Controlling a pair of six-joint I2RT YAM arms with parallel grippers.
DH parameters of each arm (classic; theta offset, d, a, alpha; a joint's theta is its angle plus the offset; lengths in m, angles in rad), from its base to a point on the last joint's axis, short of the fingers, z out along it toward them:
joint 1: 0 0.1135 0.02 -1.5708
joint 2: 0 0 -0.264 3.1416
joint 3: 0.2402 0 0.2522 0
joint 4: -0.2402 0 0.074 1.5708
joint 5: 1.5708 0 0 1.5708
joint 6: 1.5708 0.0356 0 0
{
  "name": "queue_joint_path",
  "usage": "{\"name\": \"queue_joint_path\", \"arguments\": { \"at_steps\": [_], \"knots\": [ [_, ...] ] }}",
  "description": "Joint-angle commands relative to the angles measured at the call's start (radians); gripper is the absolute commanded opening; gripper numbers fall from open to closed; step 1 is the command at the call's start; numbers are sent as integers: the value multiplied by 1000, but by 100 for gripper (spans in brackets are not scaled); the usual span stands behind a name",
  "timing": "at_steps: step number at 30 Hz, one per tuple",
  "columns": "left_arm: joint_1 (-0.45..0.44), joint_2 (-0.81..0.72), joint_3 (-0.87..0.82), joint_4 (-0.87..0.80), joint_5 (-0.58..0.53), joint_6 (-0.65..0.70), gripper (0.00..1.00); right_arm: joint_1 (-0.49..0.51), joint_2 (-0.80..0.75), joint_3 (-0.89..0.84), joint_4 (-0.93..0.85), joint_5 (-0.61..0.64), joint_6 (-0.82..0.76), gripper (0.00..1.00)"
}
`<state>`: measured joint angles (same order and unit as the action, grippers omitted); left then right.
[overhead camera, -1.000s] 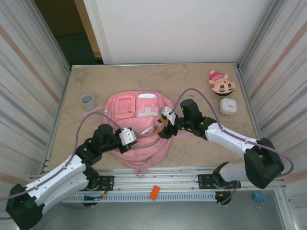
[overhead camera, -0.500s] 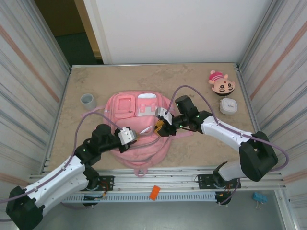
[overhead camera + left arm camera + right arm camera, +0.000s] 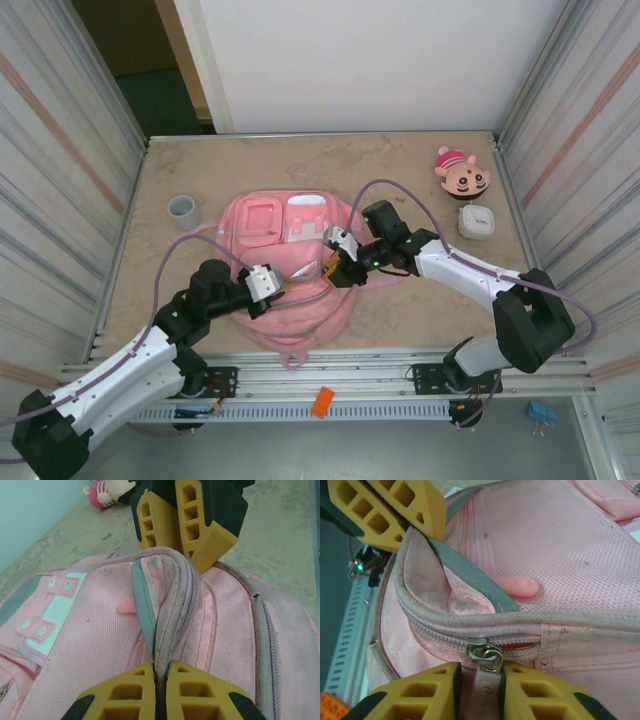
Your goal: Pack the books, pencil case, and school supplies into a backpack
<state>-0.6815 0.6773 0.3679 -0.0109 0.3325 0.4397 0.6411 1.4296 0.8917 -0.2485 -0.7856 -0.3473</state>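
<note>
Taking hold of one raised fold from both ends. Left gripper is closed tight on the backpack seam and its grey strip. Right gripper has its jaws narrow, closing on the zip pull just below the metal ring. The pull's lower end is cut off by the frame edge. Reddish sliver in the zip gap beside the ring, can't tell what. In the top view the fingertips blur into pink fabric; the wrist views resolve both grippers. Plush head and white box sit well right of the right gripper, grey cup beyond the left gripper.
</note>
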Motion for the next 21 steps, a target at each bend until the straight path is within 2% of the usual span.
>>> {"name": "queue_joint_path", "arguments": {
  "at_steps": [1, 6, 12, 21],
  "knots": [
    [2, -25, 22, 105, 5, -27, 0, 2, -15, 27, -36, -11, 32, 17],
    [1, -3, 35, 94, -71, -39, 0, 2, -70, 13, -45, 15, 60, 1],
    [0, 35, 51, 108, -126, -65, 0, 49, -131, 1, -39, 47, 100, 0],
    [-16, 114, 77, 201, -111, -112, 0, 194, -133, 10, -15, 131, 167, 0]
  ]
}}
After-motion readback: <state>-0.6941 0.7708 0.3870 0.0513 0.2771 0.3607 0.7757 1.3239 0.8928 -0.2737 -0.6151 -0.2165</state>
